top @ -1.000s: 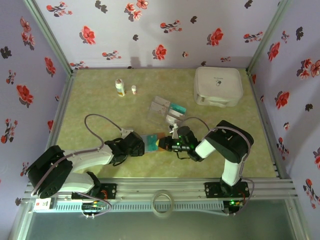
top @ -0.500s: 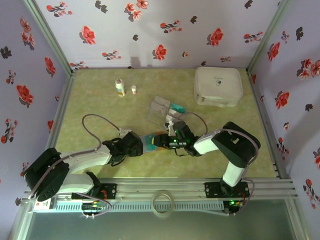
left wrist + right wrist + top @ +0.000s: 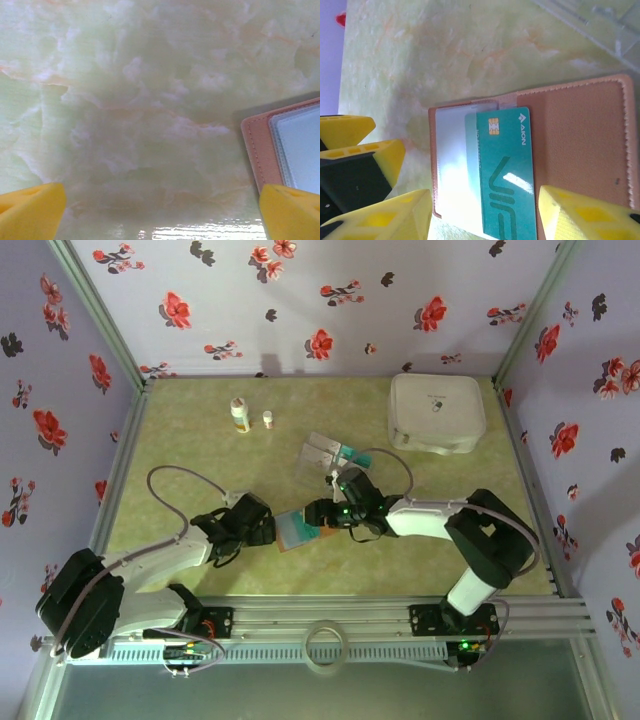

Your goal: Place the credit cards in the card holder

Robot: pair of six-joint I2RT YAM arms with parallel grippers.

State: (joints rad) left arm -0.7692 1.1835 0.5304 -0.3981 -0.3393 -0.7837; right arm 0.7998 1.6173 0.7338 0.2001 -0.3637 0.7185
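Note:
The pinkish-brown card holder lies open on the table, just left of centre in the top view. A teal credit card lies on it, its left edge tucked under the clear sleeve. My right gripper is open, its yellow fingers either side of the card and not touching it. My left gripper is open over bare table, with the holder's edge beside its right finger. More cards sit at the clear tray.
A clear plastic tray lies just behind the holder. A large white case stands at the back right. Two small bottles stand at the back left. The left gripper's fingers show close to the holder's left side.
My right gripper has opened and let go of the teal card, rising a little over the holder. The left gripper has drawn back to the left, off the holder.

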